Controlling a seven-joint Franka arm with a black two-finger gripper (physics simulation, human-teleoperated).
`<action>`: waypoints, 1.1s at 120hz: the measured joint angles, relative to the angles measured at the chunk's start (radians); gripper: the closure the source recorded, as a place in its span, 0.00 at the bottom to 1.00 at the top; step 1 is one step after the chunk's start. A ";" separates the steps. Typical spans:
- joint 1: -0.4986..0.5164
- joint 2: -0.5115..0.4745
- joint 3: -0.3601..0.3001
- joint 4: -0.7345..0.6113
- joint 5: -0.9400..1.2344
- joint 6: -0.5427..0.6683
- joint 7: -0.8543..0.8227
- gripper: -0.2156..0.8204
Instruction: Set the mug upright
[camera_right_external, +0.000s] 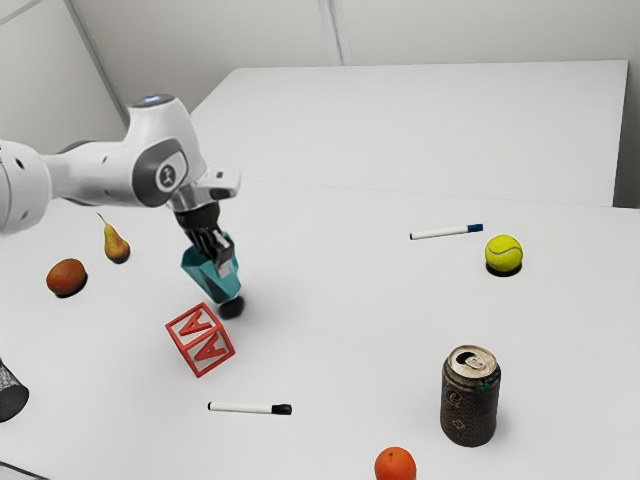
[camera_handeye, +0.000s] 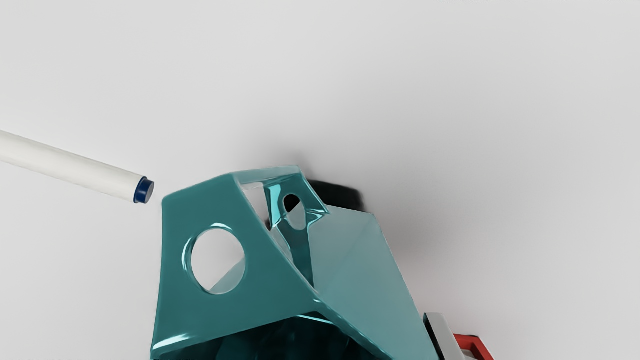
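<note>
White table (camera_right_external: 330, 340) spreads across most of the exterior view, meeting pale walls at the top of the frame. My white and grey arm (camera_right_external: 160, 150) comes in from the left edge and bends down, left of centre, to its black gripper (camera_right_external: 216, 258). The gripper is pinching the teal mug (camera_right_external: 212, 276) by its wall, and a grey finger pad (camera_right_external: 224, 269) lies against the outside. The mug, the thing to be set upright, is tilted, its mouth toward the exterior view's upper left and its base toward the lower right, close over a dark patch of shadow. In the wrist view its faceted body and the round holes in it are right at the gripper. A dark, patterned drink can (camera_right_external: 470, 397) stands upright at lower right of the exterior view. The red-framed letter block (camera_right_external: 201, 340) sits just below the mug in the exterior view, left of centre. A blue-capped white marker (camera_right_external: 445, 232) lies at upper right; a black-capped white marker (camera_right_external: 248, 408) lies at lower left of centre. At the left edge, low down, is part of a black mesh object (camera_right_external: 10, 395). A yellow-green tennis ball (camera_right_external: 504, 253) rests at right, near the blue-capped marker. A reddish-brown fruit (camera_right_external: 67, 277) is at far left, an orange (camera_right_external: 396, 465) at the bottom edge, and a slim yellow-brown pear (camera_right_external: 116, 245) at left.
</note>
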 joint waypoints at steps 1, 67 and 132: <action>0.000 0.002 -0.001 0.000 0.001 0.001 -0.004 0.96; -0.020 0.070 -0.011 -0.005 0.050 0.051 -0.185 0.84; -0.038 -0.073 -0.035 0.127 0.030 -0.065 -0.258 0.26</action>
